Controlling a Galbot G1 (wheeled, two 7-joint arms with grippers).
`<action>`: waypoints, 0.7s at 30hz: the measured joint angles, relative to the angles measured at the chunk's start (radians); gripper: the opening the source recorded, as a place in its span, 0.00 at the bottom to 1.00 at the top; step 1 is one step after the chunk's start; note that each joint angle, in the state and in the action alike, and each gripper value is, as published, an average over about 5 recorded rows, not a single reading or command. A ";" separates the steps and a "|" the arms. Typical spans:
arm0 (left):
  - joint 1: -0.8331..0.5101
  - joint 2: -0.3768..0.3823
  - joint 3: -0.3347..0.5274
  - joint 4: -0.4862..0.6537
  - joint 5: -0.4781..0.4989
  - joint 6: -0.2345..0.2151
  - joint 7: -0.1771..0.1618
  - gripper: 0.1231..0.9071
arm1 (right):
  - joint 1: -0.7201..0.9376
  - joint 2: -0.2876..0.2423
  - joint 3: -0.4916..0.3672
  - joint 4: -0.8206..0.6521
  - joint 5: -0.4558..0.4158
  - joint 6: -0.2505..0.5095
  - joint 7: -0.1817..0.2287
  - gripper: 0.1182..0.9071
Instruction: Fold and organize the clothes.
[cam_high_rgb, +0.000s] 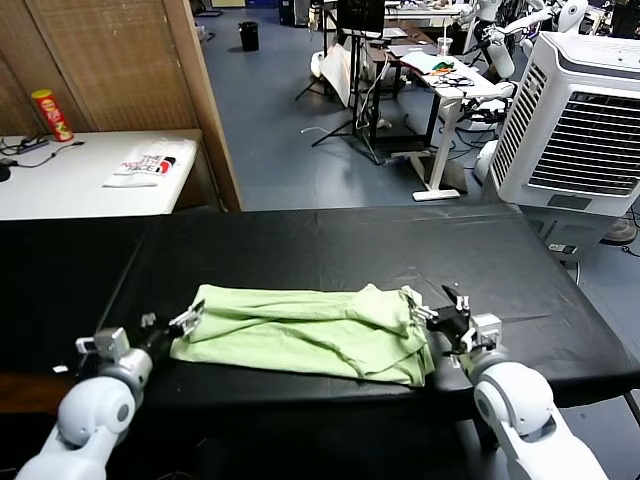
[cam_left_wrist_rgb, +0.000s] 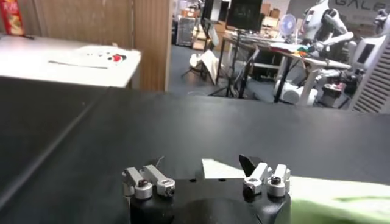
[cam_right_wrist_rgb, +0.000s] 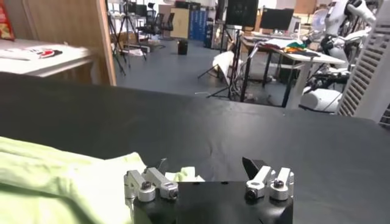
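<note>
The pale green shirt (cam_high_rgb: 300, 332) lies in a loose, wrinkled fold on the black table (cam_high_rgb: 330, 250), near its front edge. My left gripper (cam_high_rgb: 188, 318) is at the shirt's left end, open and low over the table. In the left wrist view the gripper (cam_left_wrist_rgb: 204, 163) holds nothing and the shirt (cam_left_wrist_rgb: 332, 204) lies just beside it. My right gripper (cam_high_rgb: 440, 308) is at the shirt's right end, open. In the right wrist view the gripper (cam_right_wrist_rgb: 206, 164) is empty; the shirt (cam_right_wrist_rgb: 55, 182) lies beside it, with a small fold of cloth by one finger.
A white side table (cam_high_rgb: 60, 185) at the back left holds a red can (cam_high_rgb: 52, 114) and a white printed item (cam_high_rgb: 148, 163). A wooden screen (cam_high_rgb: 120, 60) stands behind it. A large air cooler (cam_high_rgb: 575, 120) stands off the table's right end.
</note>
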 joint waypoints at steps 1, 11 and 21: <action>0.007 0.000 0.000 0.002 -0.001 -0.001 0.005 0.86 | -0.005 0.001 0.002 0.004 -0.001 0.000 0.000 0.86; 0.031 -0.010 0.005 0.019 0.006 -0.016 0.039 0.86 | -0.035 0.014 0.008 0.022 -0.019 -0.001 -0.001 0.86; 0.028 -0.012 0.024 0.014 0.062 -0.022 0.051 0.34 | -0.050 0.025 0.001 0.019 -0.053 0.009 -0.008 0.86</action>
